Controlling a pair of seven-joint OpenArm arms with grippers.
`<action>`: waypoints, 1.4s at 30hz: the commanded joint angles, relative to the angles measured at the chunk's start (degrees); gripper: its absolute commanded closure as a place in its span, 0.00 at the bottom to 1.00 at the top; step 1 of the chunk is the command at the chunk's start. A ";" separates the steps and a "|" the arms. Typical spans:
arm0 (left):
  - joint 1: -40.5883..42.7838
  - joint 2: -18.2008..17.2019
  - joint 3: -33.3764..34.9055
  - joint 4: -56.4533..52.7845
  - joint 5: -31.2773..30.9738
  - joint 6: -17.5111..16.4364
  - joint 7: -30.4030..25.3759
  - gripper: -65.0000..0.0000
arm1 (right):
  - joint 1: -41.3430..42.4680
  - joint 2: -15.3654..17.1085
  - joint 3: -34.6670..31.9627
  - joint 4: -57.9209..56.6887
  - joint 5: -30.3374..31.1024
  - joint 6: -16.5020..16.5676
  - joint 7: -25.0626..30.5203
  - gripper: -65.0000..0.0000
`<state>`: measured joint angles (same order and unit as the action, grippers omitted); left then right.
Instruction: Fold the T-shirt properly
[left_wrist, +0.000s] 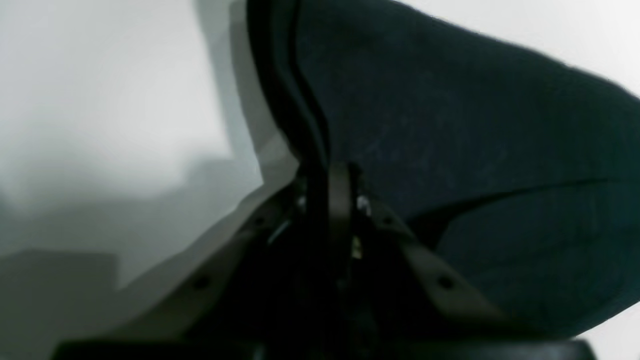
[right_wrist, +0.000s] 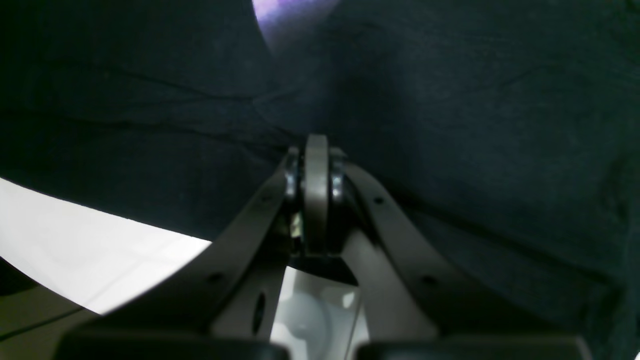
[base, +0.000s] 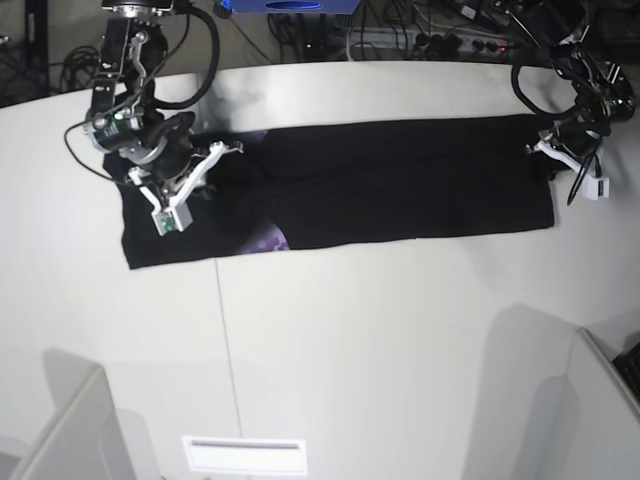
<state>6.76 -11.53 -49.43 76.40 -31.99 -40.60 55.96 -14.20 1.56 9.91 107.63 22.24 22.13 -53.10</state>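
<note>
Pinching the T-shirt at opposite ends, the left claw and right claw are clamped on cloth.

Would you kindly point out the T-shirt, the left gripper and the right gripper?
T-shirt (base: 400, 185): base view, middle of the black cloth.
Left gripper (left_wrist: 332, 172): left wrist view, between its fingertips.
Right gripper (right_wrist: 316, 145): right wrist view, between its fingertips.

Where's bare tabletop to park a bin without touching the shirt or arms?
Widest free patch: the white table on the camera side of the T-shirt. A bare strip also runs behind the shirt. Crowded: both shirt ends, at the right end effector and left end effector.
</note>
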 joint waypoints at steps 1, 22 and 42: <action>0.49 -1.61 -0.28 0.57 2.84 0.60 2.01 1.00 | 0.00 0.15 0.15 1.07 0.75 0.42 1.28 1.00; 12.88 3.22 0.24 31.25 2.84 0.60 -3.35 1.00 | -0.18 -1.61 0.24 1.16 0.84 0.42 1.37 1.00; 14.11 6.21 21.96 34.59 2.32 4.60 -3.70 1.00 | -0.35 -1.61 0.24 1.07 0.84 0.42 1.37 1.00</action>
<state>20.95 -5.02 -27.24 109.91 -28.73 -35.99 53.49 -14.98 -0.19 10.02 107.63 22.28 22.13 -52.77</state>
